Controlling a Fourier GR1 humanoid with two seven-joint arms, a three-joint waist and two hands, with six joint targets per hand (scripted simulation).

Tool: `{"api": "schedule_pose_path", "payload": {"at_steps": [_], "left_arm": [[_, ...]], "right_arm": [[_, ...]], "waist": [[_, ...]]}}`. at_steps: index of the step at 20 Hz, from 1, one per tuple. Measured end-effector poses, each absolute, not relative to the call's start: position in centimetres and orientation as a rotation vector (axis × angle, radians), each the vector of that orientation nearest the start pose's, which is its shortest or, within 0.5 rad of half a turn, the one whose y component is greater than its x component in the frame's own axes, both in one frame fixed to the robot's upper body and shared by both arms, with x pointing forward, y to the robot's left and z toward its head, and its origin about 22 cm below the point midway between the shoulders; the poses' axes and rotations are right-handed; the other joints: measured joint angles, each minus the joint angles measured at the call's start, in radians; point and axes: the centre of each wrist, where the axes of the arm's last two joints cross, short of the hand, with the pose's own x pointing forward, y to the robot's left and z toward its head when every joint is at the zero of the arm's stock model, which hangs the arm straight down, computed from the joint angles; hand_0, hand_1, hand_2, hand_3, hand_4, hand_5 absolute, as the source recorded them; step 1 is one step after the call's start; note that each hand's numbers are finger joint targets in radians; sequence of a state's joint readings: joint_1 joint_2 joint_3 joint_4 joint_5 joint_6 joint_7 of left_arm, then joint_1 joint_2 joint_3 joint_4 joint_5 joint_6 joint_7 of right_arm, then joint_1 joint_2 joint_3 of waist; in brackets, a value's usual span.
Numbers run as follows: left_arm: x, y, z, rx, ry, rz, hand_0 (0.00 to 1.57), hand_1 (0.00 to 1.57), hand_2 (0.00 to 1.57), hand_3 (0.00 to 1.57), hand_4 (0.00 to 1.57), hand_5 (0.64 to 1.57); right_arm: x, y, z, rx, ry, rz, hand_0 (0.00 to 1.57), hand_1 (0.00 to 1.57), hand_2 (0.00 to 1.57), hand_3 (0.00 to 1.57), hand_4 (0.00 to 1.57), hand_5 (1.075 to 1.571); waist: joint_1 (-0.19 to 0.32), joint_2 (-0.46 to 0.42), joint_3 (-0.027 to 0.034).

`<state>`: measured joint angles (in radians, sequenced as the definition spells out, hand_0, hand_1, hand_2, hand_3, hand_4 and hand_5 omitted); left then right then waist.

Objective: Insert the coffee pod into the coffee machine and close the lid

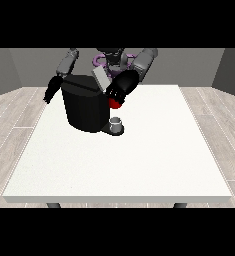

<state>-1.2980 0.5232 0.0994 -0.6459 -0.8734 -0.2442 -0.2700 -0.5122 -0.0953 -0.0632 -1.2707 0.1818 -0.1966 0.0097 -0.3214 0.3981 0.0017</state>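
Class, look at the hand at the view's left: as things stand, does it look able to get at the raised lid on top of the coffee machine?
Probably not directly. The hand at the view's left hangs beside the coffee machine, whose body stands between it and the lid; the other hand is already there.

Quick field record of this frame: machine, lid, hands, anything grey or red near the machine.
table: white table, robot behind it
machine: black coffee machine on the table's far left part
lid: grey lid tilted up, open
hand at view's right: at the machine's top right side, fingers not readable
hand at view's left: hanging beside the machine, off it
red thing at the machine: just under the hand at view's right
grey thing: on the machine's base; a small cup
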Motion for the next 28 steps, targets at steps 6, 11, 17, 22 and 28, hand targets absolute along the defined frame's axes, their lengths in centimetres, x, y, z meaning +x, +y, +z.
{"api": "schedule_pose_path", "payload": {"at_steps": [6, 11, 17, 22, 28], "left_arm": [[45.4, 26.5, 31.3, 0.98, -1.759, -1.206, 0.0, 0.0, 0.63, 0.51, 0.0, 1.571], [45.4, 27.0, 31.4, 1.0, -1.746, -1.209, 0.0, 0.0, 0.53, 0.44, 0.0, 1.571], [45.7, 27.6, 29.8, 0.983, -1.714, -1.208, 0.0, 0.0, 0.3, 0.2, 0.0, 1.571], [46.1, 25.4, 26.3, 0.903, -1.672, -1.231, 0.0, 0.0, 0.0, 0.05, 0.0, 1.571], [46.0, 23.7, 20.0, 0.71, -1.602, -1.245, 0.0, 0.0, 0.13, 0.0, 0.0, 1.571]], "right_arm": [[36.0, -20.4, 7.8, -0.289, -1.777, 0.129, 0.0, 0.0, 0.0, 0.0, 0.2, 1.571], [36.1, -20.4, 7.8, -0.308, -1.77, 0.131, 0.0, 0.0, 0.0, 0.0, 0.0, 1.571], [35.6, -20.4, 6.8, -0.29, -1.737, 0.125, 0.0, 0.0, 0.0, 0.0, 0.14, 1.571], [35.0, -22.3, 3.9, -0.305, -1.644, 0.082, 0.0, 0.0, 0.0, 0.0, 0.0, 1.571], [32.6, -24.3, -0.8, -0.324, -1.518, 0.04, 0.0, 0.0, 0.0, 0.0, 0.0, 1.571]], "waist": [[-0.001, 0.015, -0.0003], [0.0, 0.012, -0.001], [0.008, -0.025, -0.0005], [0.075, -0.109, -0.001], [0.159, -0.25, -0.0012]]}}
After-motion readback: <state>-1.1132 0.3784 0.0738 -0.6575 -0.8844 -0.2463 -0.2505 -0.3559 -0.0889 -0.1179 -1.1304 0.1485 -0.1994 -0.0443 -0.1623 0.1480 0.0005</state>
